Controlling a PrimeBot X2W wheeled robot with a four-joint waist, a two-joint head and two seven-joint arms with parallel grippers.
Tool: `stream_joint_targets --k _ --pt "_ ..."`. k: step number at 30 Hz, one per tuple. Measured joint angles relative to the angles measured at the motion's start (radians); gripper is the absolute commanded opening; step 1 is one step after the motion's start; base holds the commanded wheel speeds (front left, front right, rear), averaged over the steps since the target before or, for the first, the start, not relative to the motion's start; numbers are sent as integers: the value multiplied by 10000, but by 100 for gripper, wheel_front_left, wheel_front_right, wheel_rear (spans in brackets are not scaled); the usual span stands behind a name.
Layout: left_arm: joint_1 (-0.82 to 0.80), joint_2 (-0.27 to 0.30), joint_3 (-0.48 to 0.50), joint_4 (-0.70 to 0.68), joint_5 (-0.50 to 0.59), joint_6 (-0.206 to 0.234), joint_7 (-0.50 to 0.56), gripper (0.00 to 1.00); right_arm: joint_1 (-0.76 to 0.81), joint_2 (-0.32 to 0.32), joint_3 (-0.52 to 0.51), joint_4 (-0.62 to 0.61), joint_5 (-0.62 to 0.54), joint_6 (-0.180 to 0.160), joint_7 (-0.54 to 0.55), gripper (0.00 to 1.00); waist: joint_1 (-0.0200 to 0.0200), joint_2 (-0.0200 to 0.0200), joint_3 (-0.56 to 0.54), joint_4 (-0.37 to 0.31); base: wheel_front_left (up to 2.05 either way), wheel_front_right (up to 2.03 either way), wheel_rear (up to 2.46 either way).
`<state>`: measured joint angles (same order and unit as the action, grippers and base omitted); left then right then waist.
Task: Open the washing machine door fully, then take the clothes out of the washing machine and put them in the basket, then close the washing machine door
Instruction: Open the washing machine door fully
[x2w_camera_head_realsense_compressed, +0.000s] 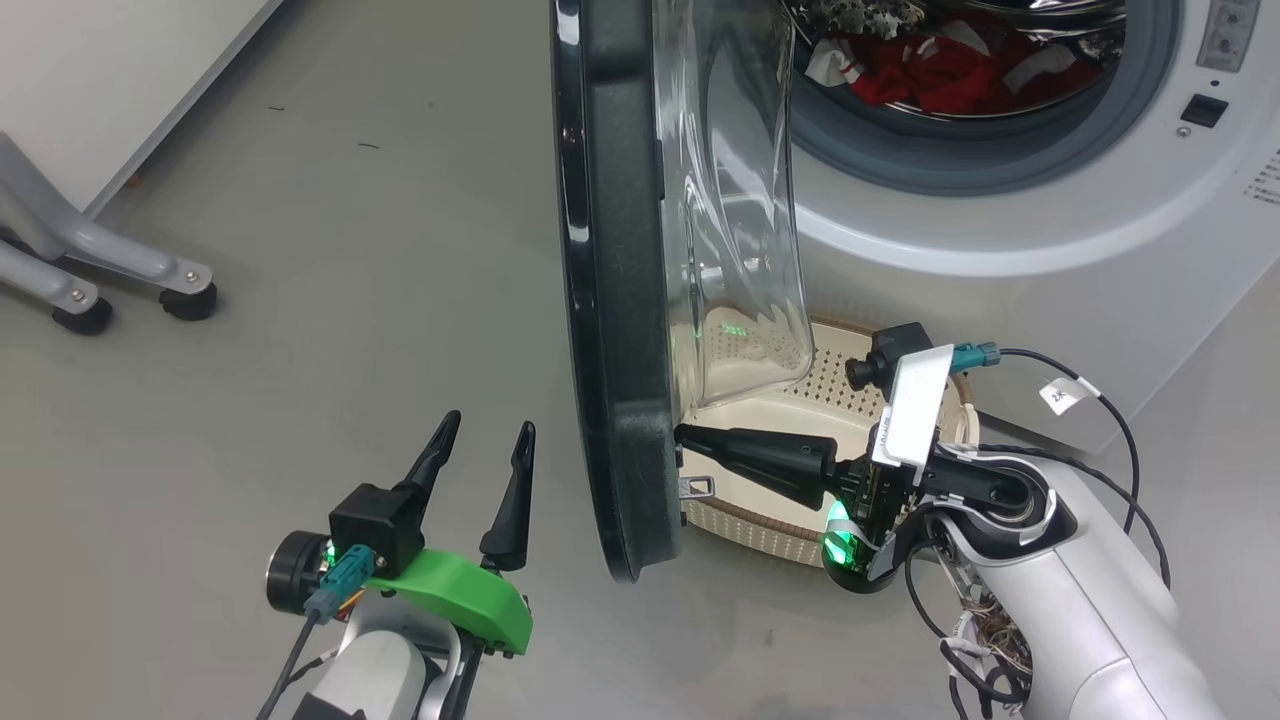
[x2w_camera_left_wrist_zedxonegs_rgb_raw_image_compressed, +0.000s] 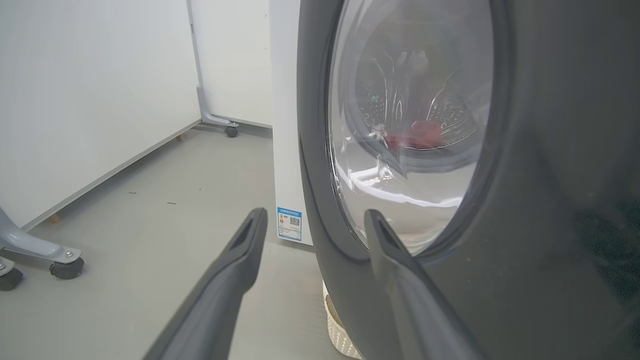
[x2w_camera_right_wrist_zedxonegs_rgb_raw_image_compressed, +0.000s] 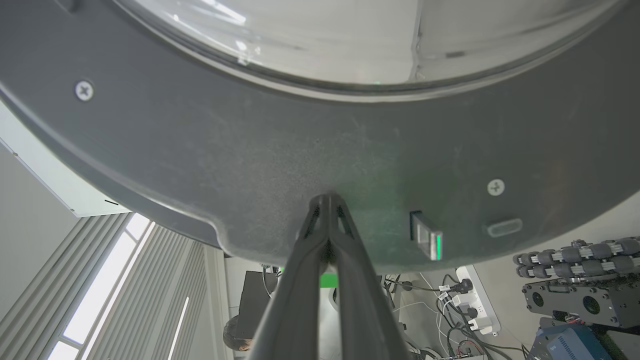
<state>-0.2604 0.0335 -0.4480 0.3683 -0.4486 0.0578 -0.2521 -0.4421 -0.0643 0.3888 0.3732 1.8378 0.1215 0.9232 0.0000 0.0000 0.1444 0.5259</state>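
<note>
Red clothes (x2w_camera_head_realsense_compressed: 940, 82) inside washing machine (x2w_camera_head_realsense_compressed: 1010, 235)

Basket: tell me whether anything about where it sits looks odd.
The basket sits on the floor right under the open door, whose glass bowl overhangs it. That looks awkward: the door covers part of the basket's opening.

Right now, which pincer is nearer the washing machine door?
Right. Right pincer, shut, touches the inner face of the washing machine door; left pincer, open, sits apart on its outer side.
</note>
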Motion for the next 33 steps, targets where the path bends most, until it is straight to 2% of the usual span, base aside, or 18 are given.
stream_joint_targets --k 10,11,12,13,23,26,33 --pt "131 0 196 -119 -4 90 0 100 437 21 -401 -4 -6 0 -709 0 0 0 -22 -169 0 0 0" --pt "152 2 240 -127 -8 90 0 100 482 23 -464 -8 -6 0 -790 20 0 0 -32 -205 0 0 0" --pt "163 2 251 -125 -33 104 0 100 540 25 -541 -56 -31 0 -874 92 0 0 -42 -241 0 0 0" --pt "167 2 268 -128 -56 111 0 100 615 25 -614 -109 -96 0 -991 100 0 0 -55 -278 0 0 0" --pt "274 19 383 -176 -88 174 0 100 1458 -127 -1377 -650 -826 2 -2290 100 0 0 -152 -680 0 0 0" --pt "313 21 362 -178 -88 176 0 100 1808 -447 -2021 -1078 -1496 2 -3298 100 0 0 -194 -757 0 0 0" --pt "372 29 372 -167 -88 178 0 100 2504 -982 -2663 -1547 -3630 2 -5551 100 0 0 -249 -851 0 0 0"
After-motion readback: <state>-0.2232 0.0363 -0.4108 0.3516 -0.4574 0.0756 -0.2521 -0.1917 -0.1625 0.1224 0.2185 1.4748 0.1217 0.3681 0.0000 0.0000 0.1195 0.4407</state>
